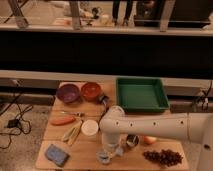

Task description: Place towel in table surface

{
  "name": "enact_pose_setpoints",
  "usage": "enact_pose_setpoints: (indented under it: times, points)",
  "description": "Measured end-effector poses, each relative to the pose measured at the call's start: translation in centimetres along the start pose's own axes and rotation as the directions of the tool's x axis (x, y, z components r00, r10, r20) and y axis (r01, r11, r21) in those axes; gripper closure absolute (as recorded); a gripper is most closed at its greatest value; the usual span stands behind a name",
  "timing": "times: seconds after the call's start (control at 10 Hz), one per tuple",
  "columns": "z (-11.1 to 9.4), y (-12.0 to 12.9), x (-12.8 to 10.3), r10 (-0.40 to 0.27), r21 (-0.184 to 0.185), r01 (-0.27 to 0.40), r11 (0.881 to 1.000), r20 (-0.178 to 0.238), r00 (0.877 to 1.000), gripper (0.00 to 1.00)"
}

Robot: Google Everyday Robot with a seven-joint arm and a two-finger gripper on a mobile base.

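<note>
The towel (106, 155) is a pale grey-blue bunched cloth at the front middle of the light wooden table surface (85, 159). My gripper (110, 148) hangs down from the white arm (150, 127), which reaches in from the right. It sits right over the towel and touches its top. The towel's lower part appears to rest on the tabletop. The gripper hides part of the cloth.
A white cup (90, 128), a banana (72, 133) and a carrot (62, 120) lie to the left. A blue sponge (56, 154) is at the front left. Grapes (162, 157), a metal cup (132, 140), a green tray (141, 93) and two bowls (68, 92) also stand on the table.
</note>
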Motion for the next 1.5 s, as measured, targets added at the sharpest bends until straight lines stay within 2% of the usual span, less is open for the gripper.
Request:
enact_pose_setpoints:
  times: [0.1, 0.7, 0.8, 1.0, 1.3, 1.5]
  points:
    - [0.5, -0.5, -0.2, -0.008, -0.003, 0.008, 1.0, 0.013, 1.0, 0.91]
    - [0.1, -0.1, -0.1, -0.015, -0.005, 0.015, 1.0, 0.009, 1.0, 0.91]
    - [-0.8, 0.7, -1.6, -0.043, 0.01, 0.043, 0.999, 0.058, 0.997, 0.91]
    - [-3.5, 1.7, -3.8, -0.08, 0.05, 0.075, 0.996, 0.119, 0.99, 0.91]
    - [-6.3, 2.5, -5.9, -0.128, 0.104, 0.112, 0.988, 0.163, 0.978, 0.91]
    - [-6.5, 2.5, -7.3, -0.159, 0.116, 0.14, 0.983, 0.174, 0.972, 0.91]
